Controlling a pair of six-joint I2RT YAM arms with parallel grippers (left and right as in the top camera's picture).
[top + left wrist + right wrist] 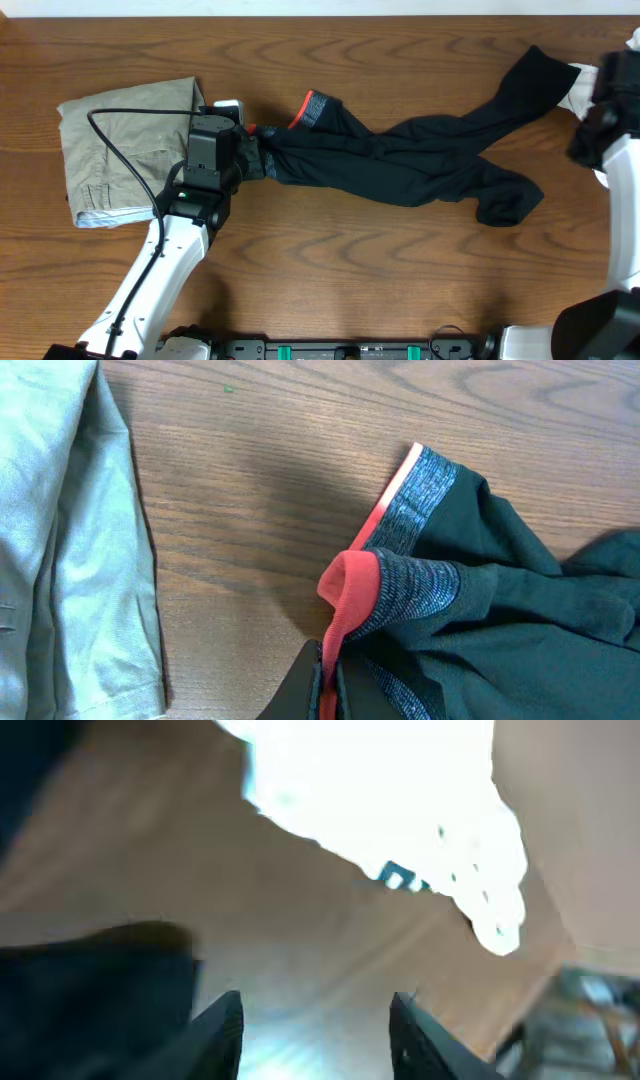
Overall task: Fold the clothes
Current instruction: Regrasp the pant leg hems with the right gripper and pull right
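Left gripper point(328, 678) clamps the coral-red edge of the grey waistband point(420, 575) on the black leggings point(400, 160), which stretch rightward from it across the wooden table point(330, 290). Folded khaki trousers point(120, 150) lie just to its left. At the far right, the right gripper point(315, 1040) hangs parted and empty, with a white garment point(380, 800) just ahead and dark fabric at its left.

- Table point(400, 60): brown wood grain, smooth, faint sheen.
- Leggings point(400, 160): black stretch cloth, matt, softly creased.
- Waistband point(420, 575): grey flecked knit, slightly shiny, with a smooth coral-red edge.
- Trousers point(110, 140): khaki woven cloth, matt.
- White garment point(580, 85): cloth, finish lost in glare.
- Left arm point(170, 250): glossy white plastic shell, matt black head.
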